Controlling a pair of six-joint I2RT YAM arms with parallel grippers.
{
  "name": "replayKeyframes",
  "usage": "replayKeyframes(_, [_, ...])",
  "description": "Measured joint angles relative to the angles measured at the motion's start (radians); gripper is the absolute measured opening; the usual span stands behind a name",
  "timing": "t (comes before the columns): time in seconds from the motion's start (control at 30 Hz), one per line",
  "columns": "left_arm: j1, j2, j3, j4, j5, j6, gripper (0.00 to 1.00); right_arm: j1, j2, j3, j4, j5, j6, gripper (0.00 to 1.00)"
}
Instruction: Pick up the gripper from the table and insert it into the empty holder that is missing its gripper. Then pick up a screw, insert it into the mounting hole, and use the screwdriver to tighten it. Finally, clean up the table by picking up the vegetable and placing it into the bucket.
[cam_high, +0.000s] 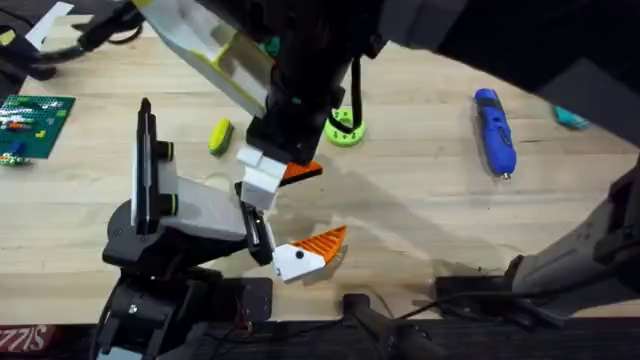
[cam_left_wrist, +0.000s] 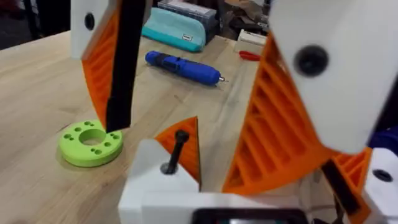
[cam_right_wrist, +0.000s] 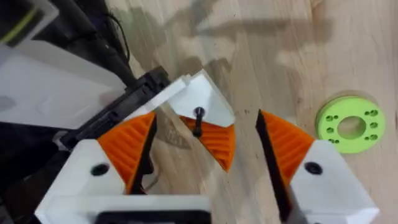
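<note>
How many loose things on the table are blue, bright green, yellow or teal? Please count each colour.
Blue: 1, the screwdriver
Bright green: 1, the disc with holes
Yellow: 1, the vegetable
Teal: 1, the flat case
Total: 4

The dark, blurred right arm (cam_high: 300, 90) is covering part of the green disc (cam_high: 345, 128) just beside its claw.

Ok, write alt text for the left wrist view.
A black screw stands in the mounting hole of a white-and-orange gripper part, framed by the left end effector with its orange ribbed fingers spread wide. Behind on the wooden table lie a green disc with holes, a blue screwdriver and a teal case.
</note>
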Motion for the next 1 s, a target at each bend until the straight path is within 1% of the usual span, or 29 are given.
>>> replayKeyframes(0.03, [0.000, 0.000, 0.000, 0.000, 0.000, 0.000, 0.986, -0.002, 0.000, 0.000, 0.000, 0.003, -0.001, 0.986])
replayKeyframes(0.1, [0.000, 0.000, 0.000, 0.000, 0.000, 0.000, 0.986, -0.003, 0.000, 0.000, 0.000, 0.004, -0.001, 0.994])
replayKeyframes(1.0, [0.000, 0.000, 0.000, 0.000, 0.000, 0.000, 0.986, -0.003, 0.000, 0.000, 0.000, 0.004, -0.001, 0.997])
